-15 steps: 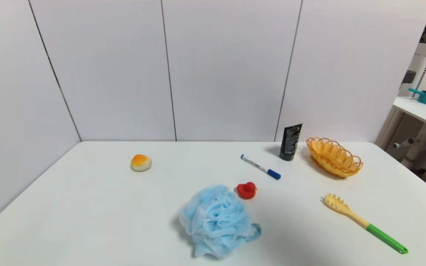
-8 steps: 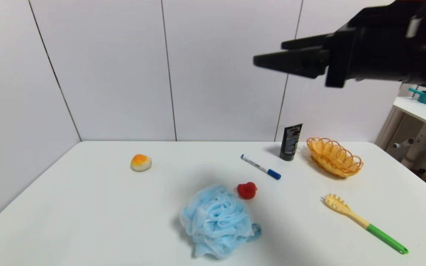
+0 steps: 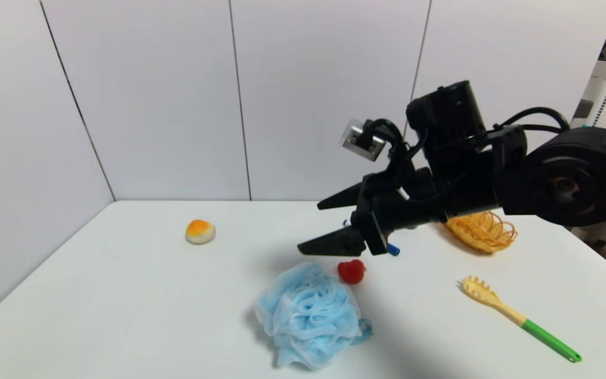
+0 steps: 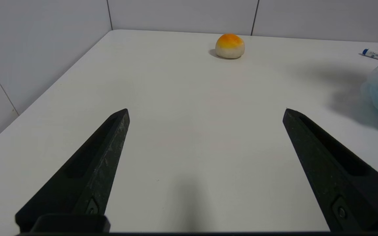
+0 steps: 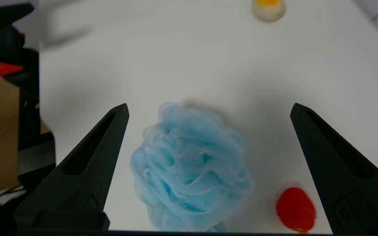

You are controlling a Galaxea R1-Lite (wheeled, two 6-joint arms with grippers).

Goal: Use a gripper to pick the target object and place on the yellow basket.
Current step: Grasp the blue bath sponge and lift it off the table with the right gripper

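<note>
The right gripper (image 3: pixel 316 225) hangs in the air above the white table (image 3: pixel 124 295), angled downward and toward the robot's left, its two pointed fingers spread wide with nothing between them. The light-blue bath pouf (image 3: pixel 309 313) lies on the table below and a little nearer the robot than those fingertips, clear of them; in the right wrist view the pouf (image 5: pixel 189 170) shows between the two splayed fingers (untouched by either). A small red duck (image 3: pixel 351 271) sits just beside the pouf, under the gripper. The yellow basket (image 3: pixel 484 231) stands farther back on the robot's right, partly hidden behind the arm. The left gripper (image 4: pixel 205 111) is parked level over the table's left side, its fingers also apart and empty.
</note>
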